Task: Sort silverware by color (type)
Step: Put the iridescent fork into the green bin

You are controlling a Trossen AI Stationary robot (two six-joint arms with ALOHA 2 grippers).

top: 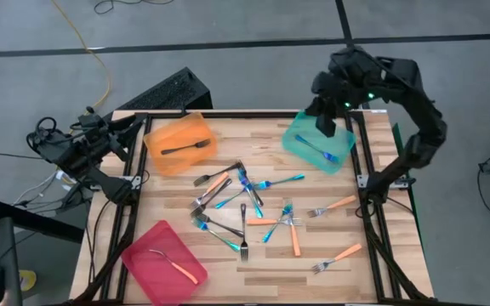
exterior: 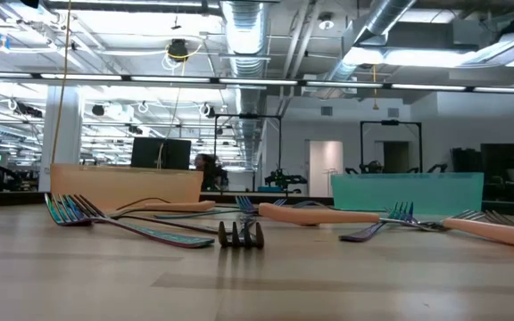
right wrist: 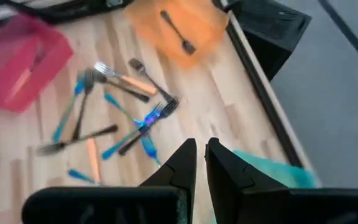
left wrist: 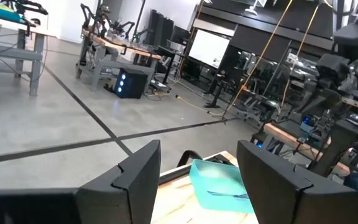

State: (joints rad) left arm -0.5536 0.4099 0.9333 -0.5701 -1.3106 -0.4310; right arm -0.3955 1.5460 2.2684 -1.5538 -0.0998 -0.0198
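Several forks (top: 245,204) with orange, blue or dark handles lie scattered flat on the middle of the wooden table. An orange tray (top: 164,136) at the far left holds a dark fork (top: 185,149). A teal tray (top: 300,132) at the far right holds a blue fork (top: 317,151). A pink tray (top: 143,255) at the near left holds an orange-handled fork (top: 177,265). My right gripper (right wrist: 201,165) hangs above the teal tray, slanting down, shut with nothing between its fingers. My left gripper (left wrist: 197,180) stands open and level off the table's far left corner, holding nothing.
Black frame rails (top: 373,229) run along the table's left and right sides. A black box stands behind the far edge, and cables sit beside the left arm. Bare wood shows along the near edge and between the trays.
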